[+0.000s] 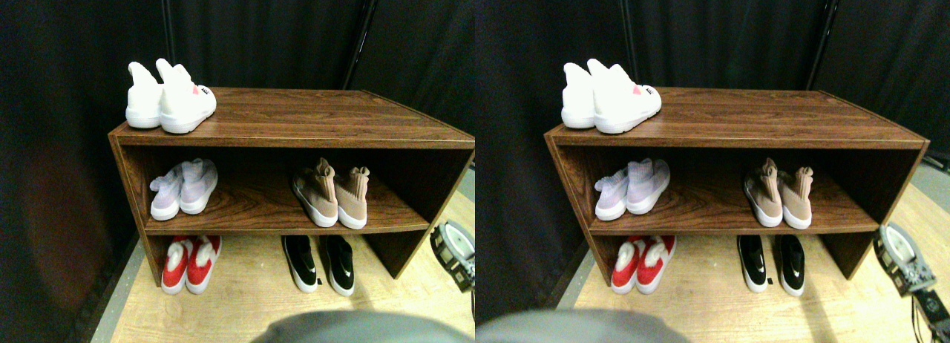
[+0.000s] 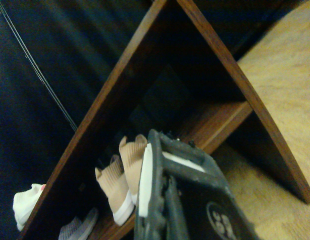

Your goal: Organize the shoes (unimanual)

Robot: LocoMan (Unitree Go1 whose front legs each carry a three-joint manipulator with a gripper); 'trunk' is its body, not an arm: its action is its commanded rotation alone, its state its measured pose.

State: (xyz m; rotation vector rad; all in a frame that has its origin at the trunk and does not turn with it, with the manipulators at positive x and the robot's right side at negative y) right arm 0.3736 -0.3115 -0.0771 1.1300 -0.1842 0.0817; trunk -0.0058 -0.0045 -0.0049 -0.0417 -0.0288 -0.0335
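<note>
Dark framing of the right gripper (image 2: 165, 200) fills the lower part of the wrist view, and whether its jaws are released or clenched cannot be told; nothing is seen held in them. In the stereo view the same gripper (image 1: 454, 252) sits low at the right, just beside the right end wall of the wooden shoe rack (image 1: 297, 128), apart from every shoe.

Nearest to it, on the rack's middle shelf (image 1: 252, 209) toward the right, stands the tan pair (image 1: 332, 194), side by side, white soles down, ankle cuffs upright; the wrist view shows this tan pair (image 2: 120, 180) just past the jaw. Below, on the plywood floor (image 1: 245, 291) under the shelf, the black slip-ons (image 1: 320, 263) lie side by side with toes toward the camera. At the shelf's left end rests a pale lilac pair (image 1: 184, 188), and beneath it on the floor a red pair (image 1: 191, 263) with white lining. On the rack's top board, at the left corner, stands a white pair (image 1: 169, 98). Black curtain (image 1: 282, 31) hangs behind.
</note>
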